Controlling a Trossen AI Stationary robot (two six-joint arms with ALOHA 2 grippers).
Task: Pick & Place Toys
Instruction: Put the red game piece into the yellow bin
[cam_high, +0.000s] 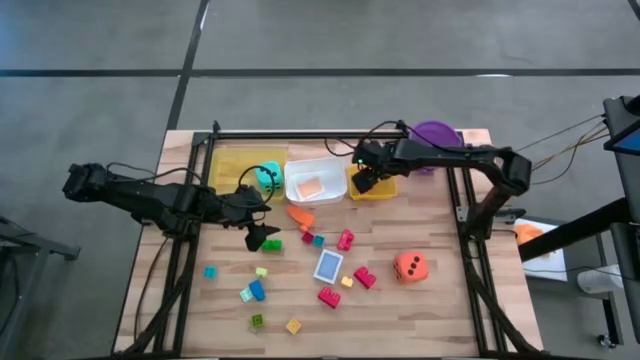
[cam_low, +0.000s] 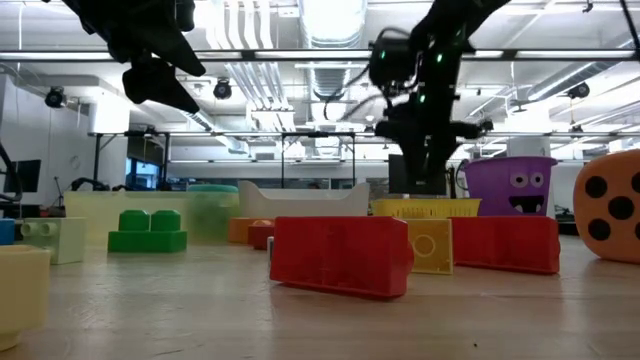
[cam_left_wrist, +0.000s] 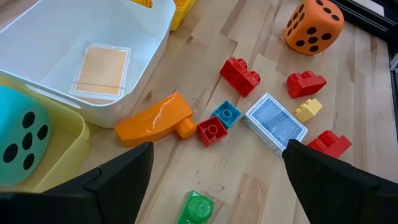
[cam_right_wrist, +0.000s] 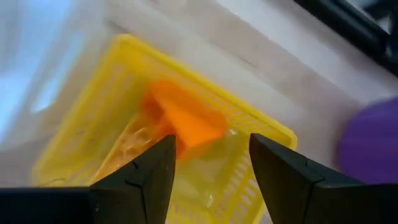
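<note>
My left gripper (cam_high: 262, 238) (cam_left_wrist: 214, 180) hangs open and empty over the table's middle left, above a green block (cam_left_wrist: 196, 208). Before it lie an orange block (cam_left_wrist: 152, 118), small red and blue blocks (cam_left_wrist: 217, 123), a blue card (cam_left_wrist: 275, 123) and an orange die (cam_left_wrist: 314, 25). A teal die (cam_left_wrist: 18, 140) sits in the yellow tray (cam_high: 232, 160). An orange card (cam_left_wrist: 99, 70) lies in the white tray (cam_high: 322, 165). My right gripper (cam_high: 362, 183) (cam_right_wrist: 211, 174) is open above the yellow basket (cam_right_wrist: 249, 186), where an orange piece (cam_right_wrist: 186, 121) shows below the fingers.
A purple bucket (cam_high: 435, 133) stands at the far right behind the basket. Several loose blocks lie toward the near edge, red ones (cam_high: 364, 277) and small blue, yellow and green ones (cam_high: 255, 292). The black frame rails (cam_high: 460, 210) run along both sides.
</note>
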